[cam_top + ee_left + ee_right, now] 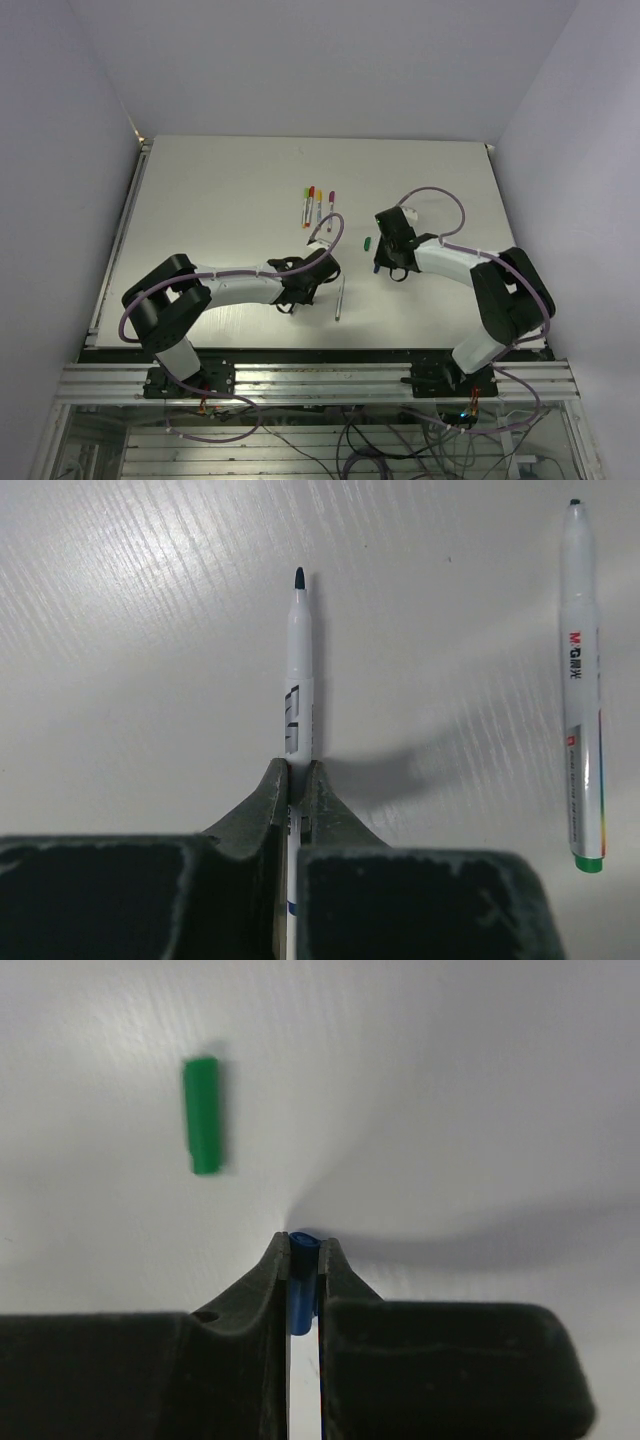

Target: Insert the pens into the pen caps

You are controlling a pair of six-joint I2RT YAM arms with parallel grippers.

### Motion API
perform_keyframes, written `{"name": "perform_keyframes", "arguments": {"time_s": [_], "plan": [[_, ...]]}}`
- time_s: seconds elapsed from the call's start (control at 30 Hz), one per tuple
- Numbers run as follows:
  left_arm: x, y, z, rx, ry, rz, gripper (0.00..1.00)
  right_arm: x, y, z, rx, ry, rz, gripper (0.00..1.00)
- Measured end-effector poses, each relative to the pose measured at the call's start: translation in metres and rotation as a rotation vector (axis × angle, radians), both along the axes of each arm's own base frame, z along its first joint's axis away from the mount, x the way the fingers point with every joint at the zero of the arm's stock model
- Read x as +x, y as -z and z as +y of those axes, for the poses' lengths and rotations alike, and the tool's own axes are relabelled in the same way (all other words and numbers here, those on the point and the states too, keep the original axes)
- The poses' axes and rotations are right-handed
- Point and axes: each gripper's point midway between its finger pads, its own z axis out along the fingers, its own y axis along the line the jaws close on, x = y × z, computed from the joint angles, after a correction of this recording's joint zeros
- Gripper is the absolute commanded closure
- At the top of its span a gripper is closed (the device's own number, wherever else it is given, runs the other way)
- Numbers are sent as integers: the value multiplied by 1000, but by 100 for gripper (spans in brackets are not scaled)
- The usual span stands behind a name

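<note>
- My left gripper (297, 772) has its two dark fingers pinched tight on a thin white plastic pen (300, 670). The pen's dark tip is bare and points straight out ahead of the fingers.
- A second white pen with a green end band (579, 680) lies flat on the white table (130, 630) to the right of the held one. It is roughly parallel to it, not touching it, and also uncapped.
- My right gripper (303, 1245) is closed down on a small blue plastic cap (303, 1260). The cap fills the narrow slit between the fingers and just peeks out at their tips.
- A stubby green plastic cap (203, 1113) lies loose on the table ahead and to the left of the right gripper, apart from it.
- From overhead, both grippers sit near the middle of the table with their tips turned much the same way.
- Further back, four more pens (318, 205) lie side by side with coloured far ends. At that size I cannot tell whether those ends are caps.
</note>
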Motion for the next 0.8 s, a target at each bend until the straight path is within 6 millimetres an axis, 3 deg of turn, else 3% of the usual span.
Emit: {"name": "perform_keyframes", "arguments": {"time_s": [0.13,0.37,0.53,0.8], "plan": [[2,-3,-4,-14,4,-3,93,-16,-12,-19,-60,15,-1,100],[18,-28,-26,-81,13,-53,93,-7,-77,-31,-53,36,-193,100],[31,-59,-44,-167,12,-112,93,3,-118,-31,-4,36,-331,100],[39,-115,-70,-369,50,-208,93,11,-144,-46,121,59,-471,100]]}}
